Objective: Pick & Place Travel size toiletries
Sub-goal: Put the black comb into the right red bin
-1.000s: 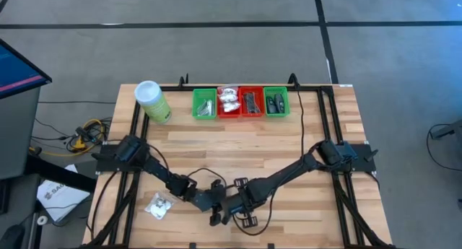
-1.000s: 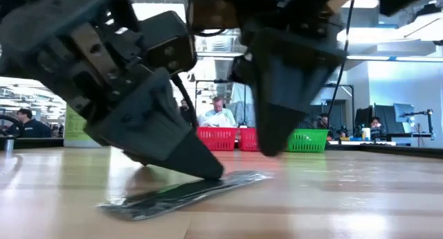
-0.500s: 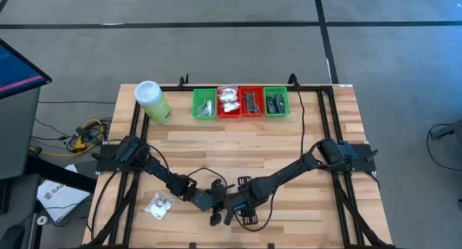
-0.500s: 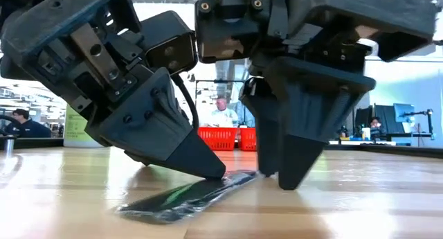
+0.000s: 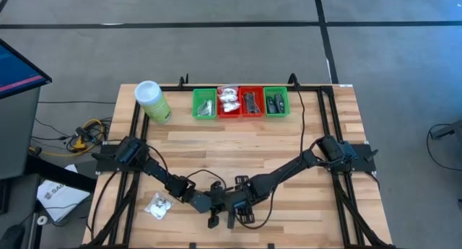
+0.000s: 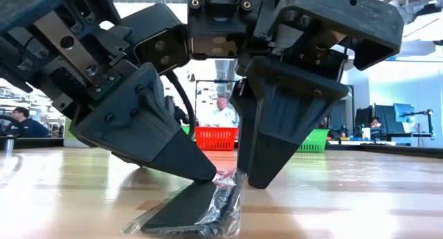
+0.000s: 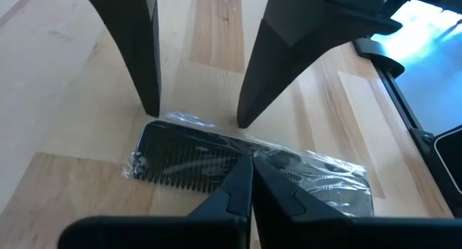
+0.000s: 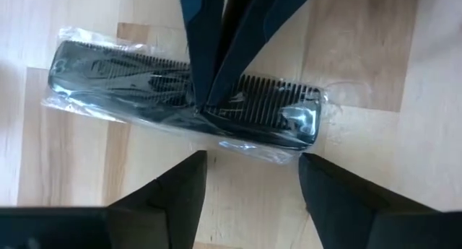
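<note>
A black comb [image 8: 180,90] in a clear crinkly wrapper lies flat on the wooden table near its front edge; it also shows in the left wrist view as the comb [image 7: 209,162] and in the low view as the comb [image 6: 187,208]. My left gripper [image 7: 250,162] is shut, with its tips on the comb. My right gripper [image 8: 253,162] points down and is open. Its two fingertips stand just beside one long side of the comb, next to the left gripper [image 5: 214,209]. My left gripper presses its shut fingertips [image 8: 206,105] down on the wrapped comb, about halfway along it [image 7: 238,156]. It comes slanting down from the table's left and lies across the comb, which stays on the table. Whether my right gripper's fingertips [image 6: 252,182] touch the wrapper's edge, I cannot tell.
A white packet [image 5: 159,206] lies on the table near the left arm. At the far edge stand a row of green and red trays [image 5: 240,102] holding small items and a light-green canister [image 5: 151,101]. Bare wood lies between the trays and the grippers.
My right gripper has opened and come down toward the table beside the comb, moving a little toward the far edge. Under the left fingertips the comb has turned on the table, so its free end now points more toward the near edge.
</note>
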